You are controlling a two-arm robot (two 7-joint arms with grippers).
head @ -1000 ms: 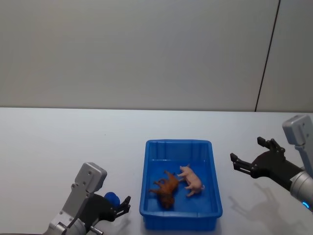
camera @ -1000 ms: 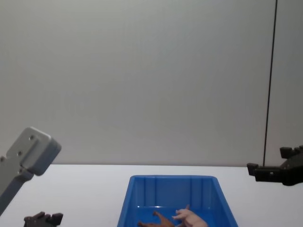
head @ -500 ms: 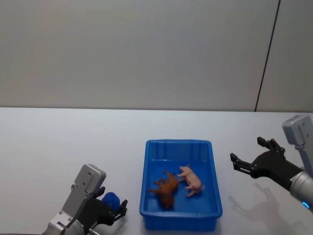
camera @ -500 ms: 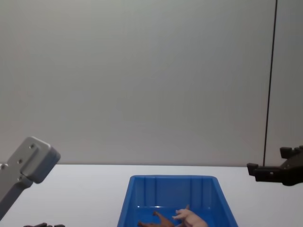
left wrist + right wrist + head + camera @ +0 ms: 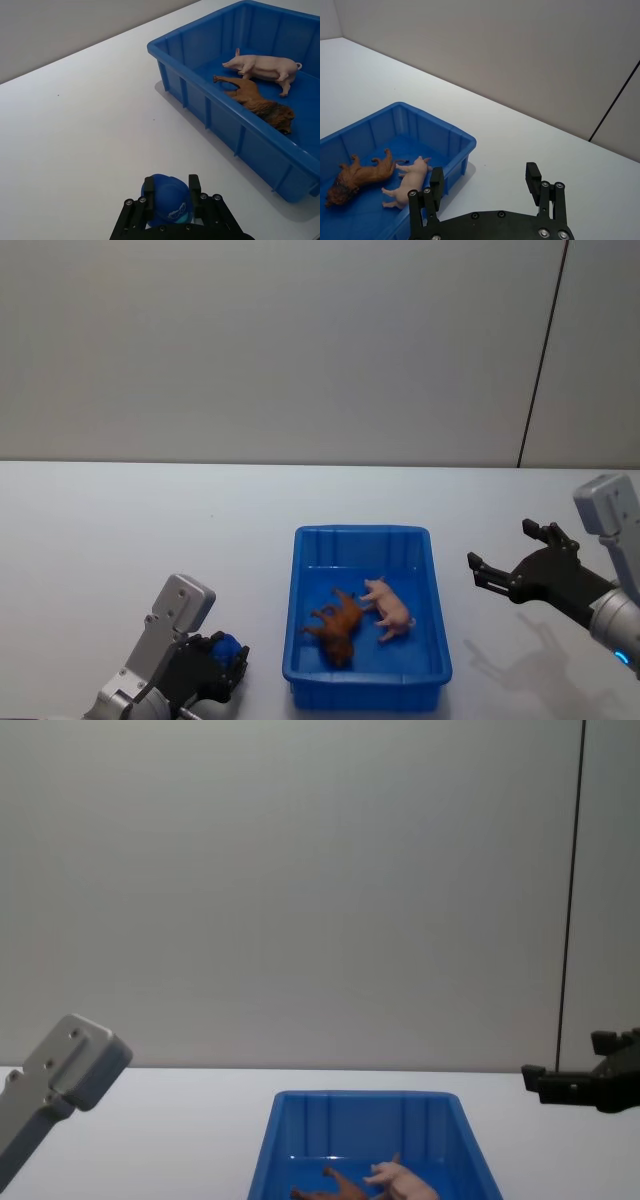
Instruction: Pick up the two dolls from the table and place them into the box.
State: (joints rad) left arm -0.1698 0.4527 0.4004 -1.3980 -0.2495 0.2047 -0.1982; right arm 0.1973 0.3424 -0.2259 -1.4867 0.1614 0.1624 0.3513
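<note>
Two dolls, a brown lion (image 5: 336, 622) and a pink pig (image 5: 390, 607), lie inside the blue bin (image 5: 366, 690); the left pincer (image 5: 167, 200) clasps a blue lump (image 5: 167, 205) beside it, the right pincer (image 5: 513, 563) gapes wide.

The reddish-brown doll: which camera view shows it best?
The left wrist view: the reddish-brown doll lies whole on its side in the box, beside the pink doll. The head view shows it smaller, the right wrist view about as large; the chest view shows a part over the rim.
</note>
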